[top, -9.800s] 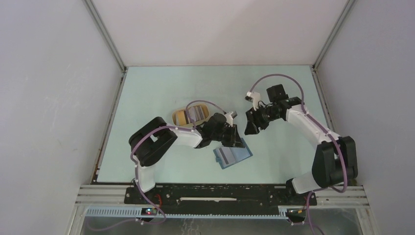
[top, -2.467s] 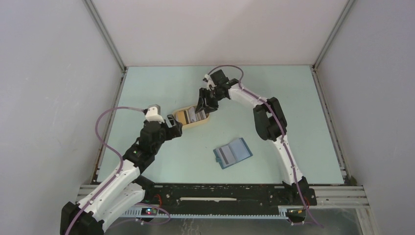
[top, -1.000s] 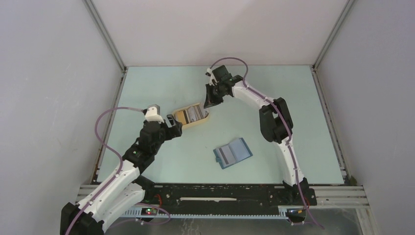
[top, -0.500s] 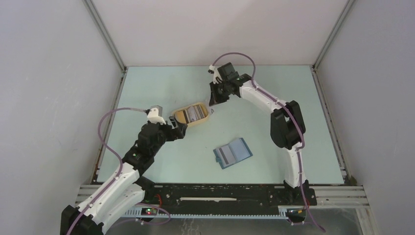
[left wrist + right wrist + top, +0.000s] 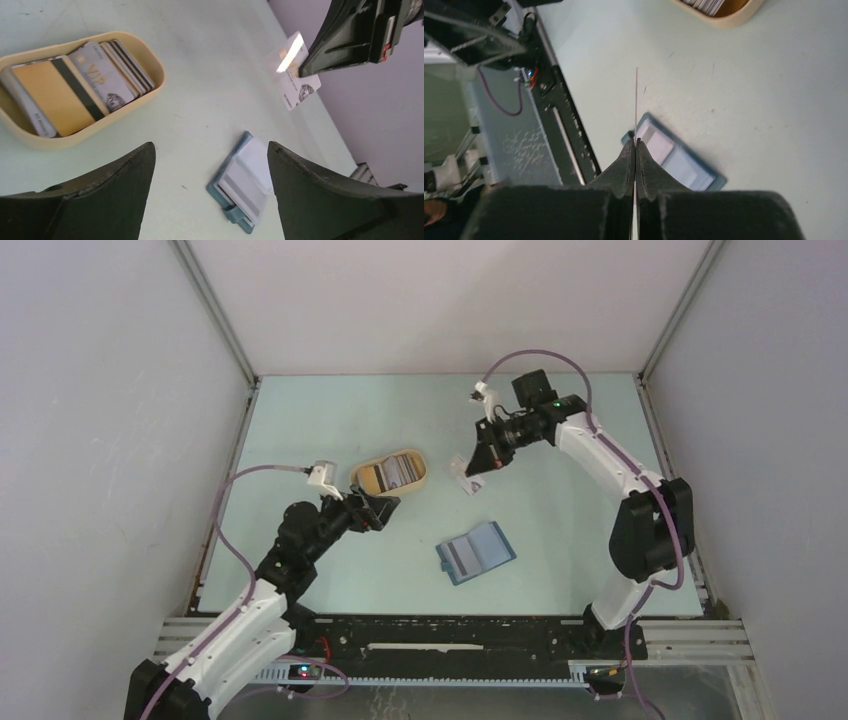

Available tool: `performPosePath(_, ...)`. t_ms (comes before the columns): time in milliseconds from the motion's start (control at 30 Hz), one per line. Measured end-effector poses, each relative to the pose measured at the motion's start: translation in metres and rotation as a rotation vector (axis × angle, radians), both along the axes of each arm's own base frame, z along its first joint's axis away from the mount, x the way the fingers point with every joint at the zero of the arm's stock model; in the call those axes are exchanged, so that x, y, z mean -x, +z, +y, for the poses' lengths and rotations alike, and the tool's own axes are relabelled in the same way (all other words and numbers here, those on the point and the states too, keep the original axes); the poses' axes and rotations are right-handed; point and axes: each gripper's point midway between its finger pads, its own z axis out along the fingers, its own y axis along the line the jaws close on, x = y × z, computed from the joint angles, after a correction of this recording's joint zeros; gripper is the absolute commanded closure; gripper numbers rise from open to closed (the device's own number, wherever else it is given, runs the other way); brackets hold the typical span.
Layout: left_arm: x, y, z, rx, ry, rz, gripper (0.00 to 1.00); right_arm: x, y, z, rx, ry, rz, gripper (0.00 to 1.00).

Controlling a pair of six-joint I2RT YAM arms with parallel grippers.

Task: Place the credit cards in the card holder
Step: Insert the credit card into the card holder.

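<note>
The card holder [image 5: 478,552] lies open and teal-blue on the table, a pale striped card [image 5: 461,559] in its left half. Several credit cards [image 5: 392,472] stand packed in a tan oval tray [image 5: 416,483]. My right gripper [image 5: 477,464] hangs above the table right of the tray, shut on a white credit card [image 5: 463,481]. That card shows edge-on [image 5: 636,100] in the right wrist view, above the card holder [image 5: 676,156]. My left gripper [image 5: 381,510] is open and empty, just near of the tray. Its wrist view shows the tray's cards [image 5: 75,90], the held card [image 5: 292,70] and the card holder [image 5: 245,182].
The black base rail [image 5: 450,635] runs along the near edge of the table. Grey walls enclose the left, far and right sides. The tray [image 5: 736,17] sits at the top of the right wrist view.
My right gripper has come away from the tray with a white card, moving right and nearer. My left gripper has left the tray's left end and swung to its near side.
</note>
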Motion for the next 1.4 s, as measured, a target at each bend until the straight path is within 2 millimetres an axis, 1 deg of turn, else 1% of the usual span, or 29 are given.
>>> performPosePath(100, 0.004, 0.005, -0.007, 0.045, -0.037, -0.014, 0.13, 0.019, 0.000, -0.018, -0.037, 0.037, 0.030, 1.00)
performPosePath(167, 0.007, 0.006, -0.012, 0.075, -0.062, -0.017, 0.13, 0.032, -0.003, -0.026, -0.059, 0.062, 0.052, 1.00)
performPosePath(267, 0.012, 0.008, -0.017, 0.117, -0.097, -0.021, 0.13, 0.053, -0.003, -0.033, -0.098, 0.105, 0.080, 1.00)
performPosePath(367, 0.017, 0.011, -0.022, 0.158, -0.130, -0.028, 0.13, 0.068, -0.003, -0.036, -0.137, 0.142, 0.096, 1.00)
performPosePath(500, 0.020, 0.010, -0.030, 0.205, -0.165, -0.013, 0.14, 0.078, -0.004, -0.038, -0.169, 0.176, 0.107, 1.00)
performPosePath(633, 0.024, 0.001, -0.036, 0.244, -0.190, 0.025, 0.15, 0.087, -0.008, -0.039, -0.188, 0.196, 0.127, 1.00)
performPosePath(733, 0.029, -0.005, -0.045, 0.261, -0.220, 0.052, 0.23, 0.093, -0.016, -0.040, -0.192, 0.198, 0.156, 1.00)
performPosePath(800, 0.034, -0.007, -0.055, 0.268, -0.251, 0.067, 0.29, 0.099, -0.027, -0.042, -0.187, 0.192, 0.185, 1.00)
performPosePath(900, 0.043, -0.015, -0.070, 0.266, -0.301, 0.101, 0.42, 0.109, -0.043, -0.046, -0.161, 0.177, 0.239, 1.00)
performPosePath(967, 0.048, -0.026, -0.081, 0.257, -0.331, 0.143, 0.50, 0.112, -0.053, -0.049, -0.147, 0.164, 0.277, 1.00)
performPosePath(1067, 0.055, -0.047, -0.097, 0.230, -0.370, 0.215, 0.63, 0.108, -0.061, -0.051, -0.136, 0.141, 0.308, 1.00)
performPosePath(1167, 0.058, -0.063, -0.115, 0.202, -0.406, 0.282, 0.71, 0.103, -0.072, -0.055, -0.110, 0.113, 0.336, 1.00)
performPosePath(1233, 0.060, -0.069, -0.127, 0.187, -0.428, 0.305, 0.76, 0.100, -0.080, -0.057, -0.087, 0.097, 0.356, 1.00)
performPosePath(1400, 0.063, -0.074, -0.154, 0.156, -0.465, 0.332, 0.84, 0.095, -0.098, -0.062, -0.033, 0.058, 0.399, 1.00)
